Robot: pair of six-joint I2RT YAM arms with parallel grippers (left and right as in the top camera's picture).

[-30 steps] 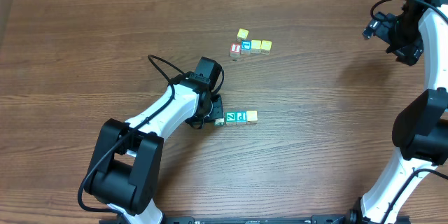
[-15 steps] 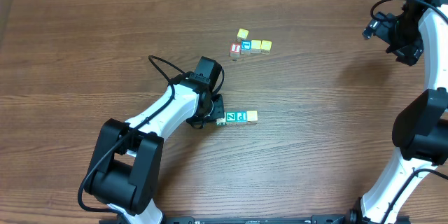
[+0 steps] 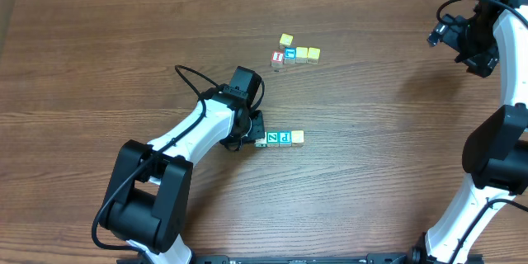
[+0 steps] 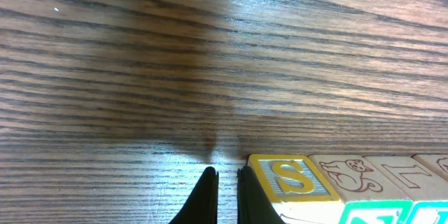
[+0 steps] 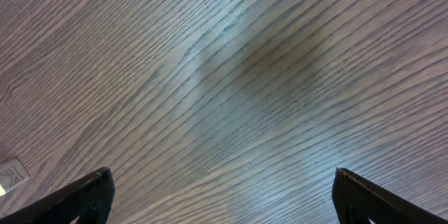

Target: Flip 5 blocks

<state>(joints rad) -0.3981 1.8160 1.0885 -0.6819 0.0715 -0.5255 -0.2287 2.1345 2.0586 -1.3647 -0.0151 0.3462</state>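
A short row of several blocks lies mid-table: a whitish one, a green one with a white Z, a teal one and a pale yellow one. My left gripper is shut and empty, low over the table at the row's left end. In the left wrist view its tips stand just left of the end block, whose side face shows a yellow S; a cat-drawing face follows. My right gripper is open, high at the far right, holding nothing.
A second cluster sits further back: a yellow cube, a red-faced cube, a blue-faced cube and two pale yellow ones. The left arm's cable loops over the table. Cardboard walls border the back edge.
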